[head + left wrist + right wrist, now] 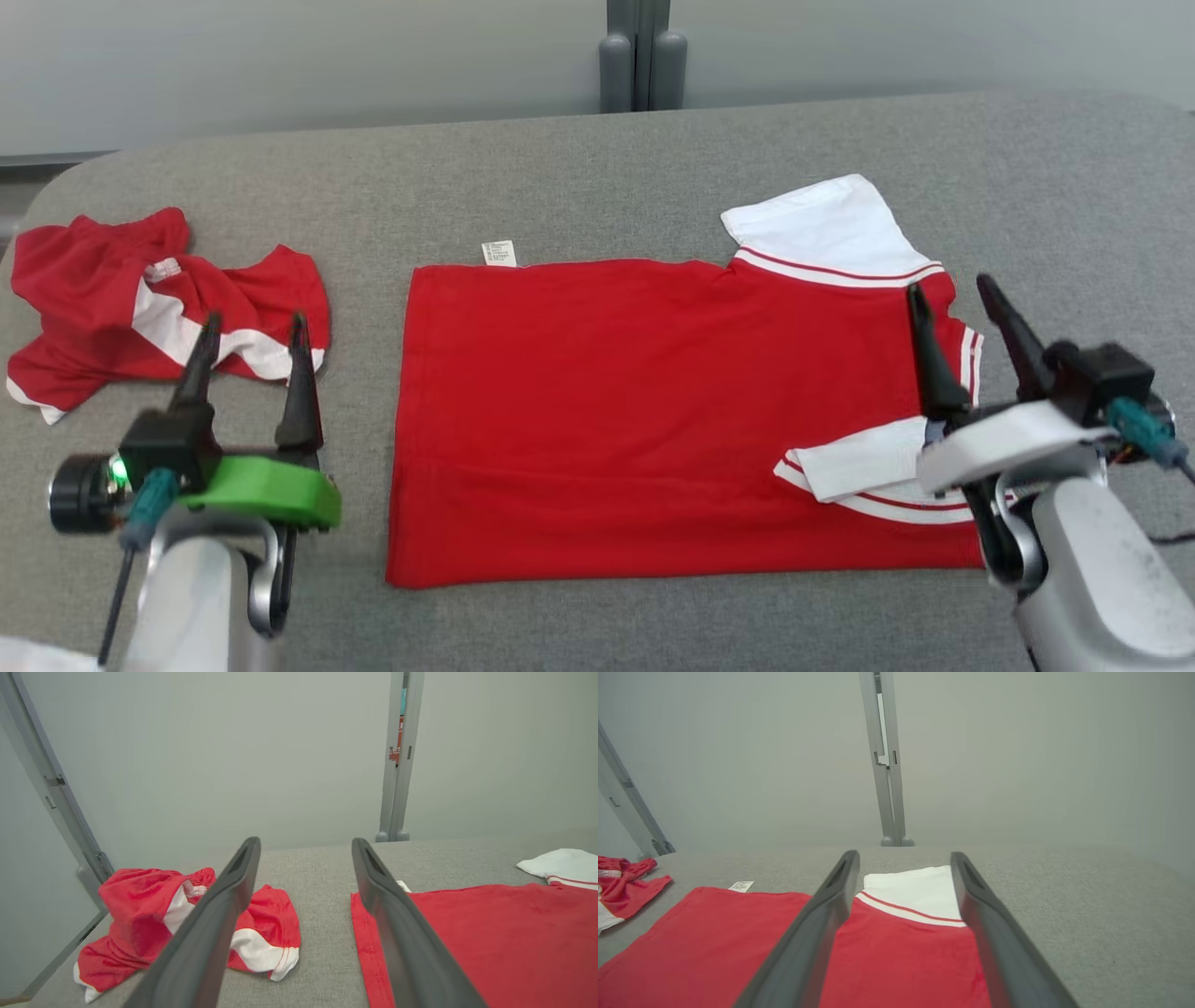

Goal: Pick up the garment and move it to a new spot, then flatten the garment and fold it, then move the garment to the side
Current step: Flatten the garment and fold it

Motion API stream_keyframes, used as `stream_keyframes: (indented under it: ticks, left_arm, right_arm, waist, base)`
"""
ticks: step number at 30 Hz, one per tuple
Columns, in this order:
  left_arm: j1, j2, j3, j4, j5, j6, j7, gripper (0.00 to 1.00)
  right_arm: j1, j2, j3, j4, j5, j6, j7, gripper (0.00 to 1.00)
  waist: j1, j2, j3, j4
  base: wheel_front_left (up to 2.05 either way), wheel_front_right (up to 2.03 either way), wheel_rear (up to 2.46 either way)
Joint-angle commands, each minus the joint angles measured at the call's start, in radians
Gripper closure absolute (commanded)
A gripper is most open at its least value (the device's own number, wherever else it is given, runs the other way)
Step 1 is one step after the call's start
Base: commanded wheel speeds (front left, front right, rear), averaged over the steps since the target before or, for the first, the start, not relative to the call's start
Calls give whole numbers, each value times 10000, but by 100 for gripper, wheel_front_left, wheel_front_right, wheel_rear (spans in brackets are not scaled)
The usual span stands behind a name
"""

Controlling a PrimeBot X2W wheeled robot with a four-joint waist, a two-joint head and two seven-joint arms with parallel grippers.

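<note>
The garment is a red shirt with white sleeves, spread flat across the middle of the grey table. Its far sleeve sticks out to the back right, and its near sleeve lies folded onto the body. My right gripper is open above the shirt's right end, with the shirt showing between and beside its fingers. My left gripper is open and empty just left of the shirt's hem edge.
A crumpled red and white piece of clothing lies at the table's left end, just beyond my left fingertips. A white label sticks out at the shirt's far hem corner. A grey post stands behind the table's back edge.
</note>
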Motion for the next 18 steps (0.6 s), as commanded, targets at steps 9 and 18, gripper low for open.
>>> stream_keyframes:
  ticks: [9,18]
  left_arm:
    - [-3710,801,-816,2483,-528,-359,335,0]
    - [-5843,1369,-2646,4477,-2238,-365,1758,0]
  right_arm:
    - [-3616,-1105,1195,2114,527,-11,897,0]
    - [-5646,-1564,2459,3850,1126,-11,1057,0]
  waist:
    - [0,0,1567,-296]
    - [0,0,2509,-573]
  base:
    - [0,0,0]
    - [0,0,0]
